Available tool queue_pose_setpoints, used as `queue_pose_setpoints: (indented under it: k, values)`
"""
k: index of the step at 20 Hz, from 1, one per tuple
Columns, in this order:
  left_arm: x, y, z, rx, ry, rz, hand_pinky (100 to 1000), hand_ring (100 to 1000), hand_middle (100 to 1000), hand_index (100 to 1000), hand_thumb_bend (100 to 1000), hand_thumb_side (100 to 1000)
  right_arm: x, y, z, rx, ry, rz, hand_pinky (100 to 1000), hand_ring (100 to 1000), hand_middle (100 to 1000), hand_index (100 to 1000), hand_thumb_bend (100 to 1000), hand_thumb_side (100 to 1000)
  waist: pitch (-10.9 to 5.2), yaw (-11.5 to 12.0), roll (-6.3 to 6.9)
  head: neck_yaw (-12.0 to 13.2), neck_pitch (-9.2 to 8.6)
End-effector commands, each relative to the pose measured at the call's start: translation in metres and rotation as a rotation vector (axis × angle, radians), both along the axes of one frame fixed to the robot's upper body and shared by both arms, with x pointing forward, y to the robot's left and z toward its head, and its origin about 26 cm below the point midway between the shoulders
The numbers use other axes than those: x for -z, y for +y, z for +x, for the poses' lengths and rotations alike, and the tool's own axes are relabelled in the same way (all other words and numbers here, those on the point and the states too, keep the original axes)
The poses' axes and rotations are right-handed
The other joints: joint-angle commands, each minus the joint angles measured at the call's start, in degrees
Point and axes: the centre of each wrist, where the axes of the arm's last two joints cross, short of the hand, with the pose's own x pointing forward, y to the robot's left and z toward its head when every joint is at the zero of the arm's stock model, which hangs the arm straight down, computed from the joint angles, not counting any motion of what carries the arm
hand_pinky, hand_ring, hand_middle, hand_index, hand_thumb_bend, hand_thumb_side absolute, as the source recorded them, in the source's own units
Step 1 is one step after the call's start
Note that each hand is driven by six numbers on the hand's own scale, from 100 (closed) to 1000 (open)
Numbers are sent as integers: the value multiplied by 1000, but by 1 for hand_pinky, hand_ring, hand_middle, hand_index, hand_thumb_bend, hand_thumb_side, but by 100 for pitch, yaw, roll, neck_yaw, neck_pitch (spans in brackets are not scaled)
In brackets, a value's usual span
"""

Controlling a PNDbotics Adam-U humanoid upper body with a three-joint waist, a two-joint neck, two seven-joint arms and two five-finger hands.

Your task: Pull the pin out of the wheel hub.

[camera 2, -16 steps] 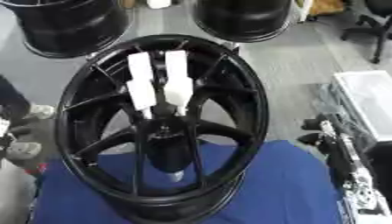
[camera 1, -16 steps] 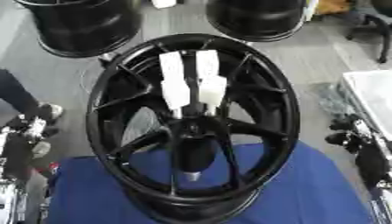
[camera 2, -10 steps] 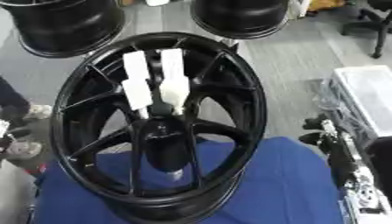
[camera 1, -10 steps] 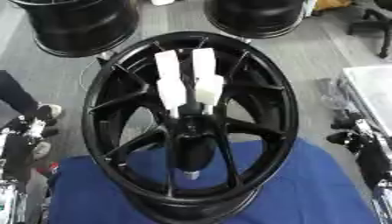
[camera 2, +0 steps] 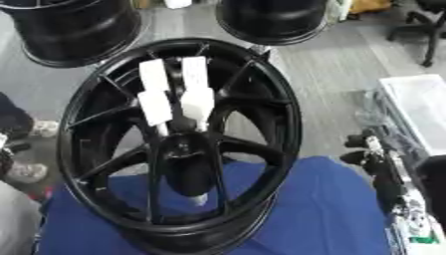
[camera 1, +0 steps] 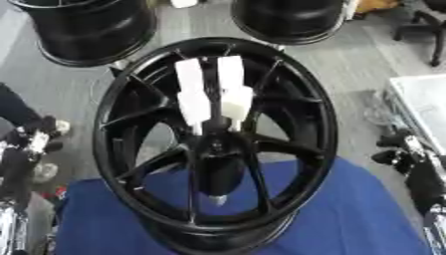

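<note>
A black spoked wheel (camera 1: 131,114) lies tilted on a blue cloth (camera 1: 348,214). Two white pins (camera 1: 235,97) stand side by side out of the hub (camera 1: 218,144), each with a wider white block at its top. A small pale tip (camera 1: 216,200) shows below the hub's dark centre cone. My left hand (camera 1: 26,144) rests at the left edge, well away from the wheel, fingers relaxed and holding nothing. My right hand (camera 2: 373,152) rests at the right edge, also apart from the wheel, open and holding nothing.
Two more black wheels (camera 1: 87,25) (camera 1: 287,17) stand on the grey floor behind. A pale box (camera 2: 418,107) sits at the right. A person's dark leg and shoe (camera 1: 35,122) show at the left edge. An office chair's base (camera 1: 422,25) is at the top right.
The picture has shifted slightly, so the head has moved. The wheel, the pins and the right hand keep their places relative to each other, but the left hand has moved slightly up and inward.
</note>
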Motion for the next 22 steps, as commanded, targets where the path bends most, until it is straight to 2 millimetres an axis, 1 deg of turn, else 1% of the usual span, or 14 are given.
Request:
queue_pose_setpoints:
  k: [1, 2, 3, 5, 6, 8, 9, 11, 14, 15, 17, 19, 21, 22]
  values:
    - [-73, 33, -1, -22, -169, 265, 692, 700, 610, 614, 497, 372, -9, -7, 1, 4, -21, -30, 702, 558, 613, 675, 100, 795, -117, -17, 33, -19, -2]
    - [-94, 40, 0, -14, -213, 358, 697, 702, 616, 630, 504, 360, -8, -8, 1, 5, -20, -33, 702, 558, 613, 675, 100, 796, -135, -33, 51, -23, 2]
    - [-110, 44, 1, -3, -245, 431, 702, 701, 621, 647, 516, 350, -8, -8, 0, 7, -18, -35, 702, 558, 613, 675, 100, 796, -147, -46, 63, -28, 3]
    - [-148, 49, 5, 56, -296, 631, 711, 700, 631, 683, 543, 349, -7, -8, 0, 5, -14, -40, 702, 558, 613, 675, 100, 795, -173, -102, 88, -29, -21]
    - [-163, 49, 7, 100, -301, 737, 717, 701, 638, 702, 555, 355, -7, -8, 0, 1, -13, -42, 702, 558, 613, 675, 100, 795, -184, -131, 96, -22, -30]
    - [-184, 48, 15, 200, -282, 930, 731, 708, 658, 742, 598, 377, -7, -7, 0, -6, -11, -47, 702, 558, 613, 675, 100, 793, -206, -178, 113, -1, -39]
    - [-191, 47, 19, 248, -265, 1009, 735, 711, 664, 754, 606, 387, -7, -7, 1, -9, -11, -50, 702, 558, 613, 675, 100, 792, -217, -195, 120, 9, -42]
    - [-201, 38, 29, 365, -234, 1160, 741, 711, 672, 769, 619, 384, -7, -7, 1, -21, -8, -58, 702, 558, 613, 675, 100, 791, -244, -243, 144, 40, -55]
    - [-205, 19, 46, 527, -216, 1319, 762, 731, 698, 784, 651, 374, -7, -6, 2, -34, -5, -65, 702, 558, 613, 675, 100, 790, -272, -317, 167, 50, -76]
    - [-205, 11, 51, 578, -221, 1376, 787, 746, 722, 797, 690, 370, -7, -7, 2, -37, -4, -68, 702, 557, 613, 675, 100, 792, -279, -343, 176, 52, -89]
    - [-209, -10, 59, 676, -256, 1539, 803, 756, 746, 820, 711, 363, -6, -8, 1, -37, 1, -71, 702, 557, 613, 675, 100, 793, -290, -366, 187, 43, -104]
    - [-210, -32, 68, 753, -306, 1693, 819, 771, 760, 828, 745, 328, -5, -9, 1, -35, 5, -74, 702, 557, 613, 675, 100, 792, -301, -361, 194, 34, -100]
    - [-208, -46, 76, 799, -348, 1793, 821, 773, 761, 828, 746, 320, -5, -9, 0, -35, 5, -76, 702, 557, 613, 675, 100, 791, -309, -346, 198, 10, -103]
    - [-205, -55, 81, 834, -374, 1823, 824, 776, 766, 832, 758, 278, -5, -8, 1, -42, 4, -76, 702, 557, 613, 675, 100, 791, -317, -368, 206, 34, -120]
